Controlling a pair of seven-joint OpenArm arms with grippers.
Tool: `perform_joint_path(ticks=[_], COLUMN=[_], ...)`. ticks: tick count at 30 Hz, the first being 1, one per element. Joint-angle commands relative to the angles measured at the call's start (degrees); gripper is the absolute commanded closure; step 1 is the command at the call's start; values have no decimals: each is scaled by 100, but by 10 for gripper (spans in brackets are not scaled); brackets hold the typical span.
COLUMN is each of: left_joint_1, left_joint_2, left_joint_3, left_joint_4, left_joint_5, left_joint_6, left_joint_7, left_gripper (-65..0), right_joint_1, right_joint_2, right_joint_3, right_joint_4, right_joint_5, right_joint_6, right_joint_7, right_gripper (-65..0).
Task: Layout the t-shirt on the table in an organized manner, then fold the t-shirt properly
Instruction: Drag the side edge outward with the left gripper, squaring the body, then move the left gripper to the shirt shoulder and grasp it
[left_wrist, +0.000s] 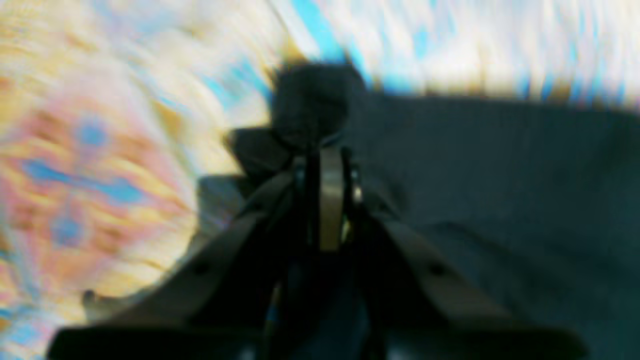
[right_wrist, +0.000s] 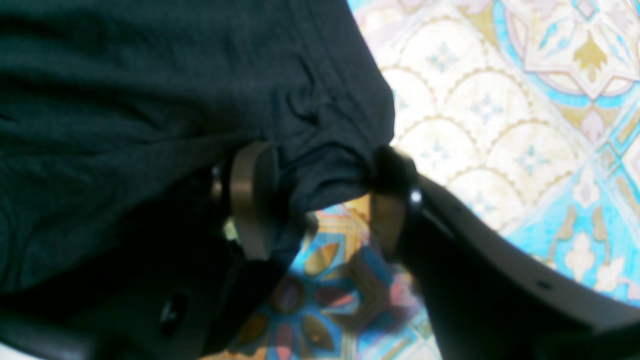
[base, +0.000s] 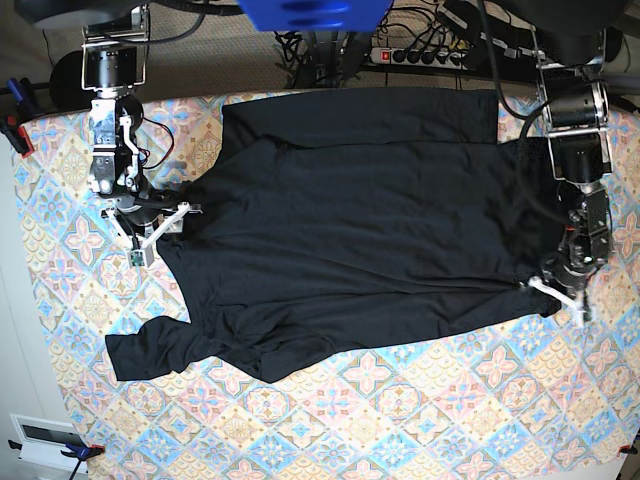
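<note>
Black shirt (base: 350, 220) is spread across the table (base: 420, 420), one sleeve trailing out lower left. On the base view's left, the right tool (right_wrist: 320, 200) has its jaws wide apart around a bunched shirt edge. Over on the right, the left tool (left_wrist: 325, 150) is pinched together on the shirt's corner; that view's blurry.
</note>
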Motion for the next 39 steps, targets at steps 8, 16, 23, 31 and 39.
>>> perform_joint_path(ticks=[8,16,23,31,39], left_joint_1=[-887,-1151,-1072,1082,3359], left_joint_2=[-321,-251,-154,-330,-119], left_joint_3=[-478,-443,-443,-698,-1779], left_joint_4=[102,85,102,2159,3838], left_joint_5=[-15,574,565,-604,-1492], left_joint_6=[5,673,831,831,831], left_joint_7=[-227,-561,-464,731,1338], left_gripper=[-2,-165,-335,-335,-335], right_joint_1=[23,23,23,14,14], right_joint_2=[22,22,22,31,31], right_joint_3=[-9,-9,-18,-18,-18], right_joint_4=[47,55,275,328,328], right_joint_5=[73,73,73,73,73], right_joint_6=[57,57,66,66,66], right_joint_7=[-132,-132,-141,-246,-272], right_gripper=[-291,-291,-291,-291,-291])
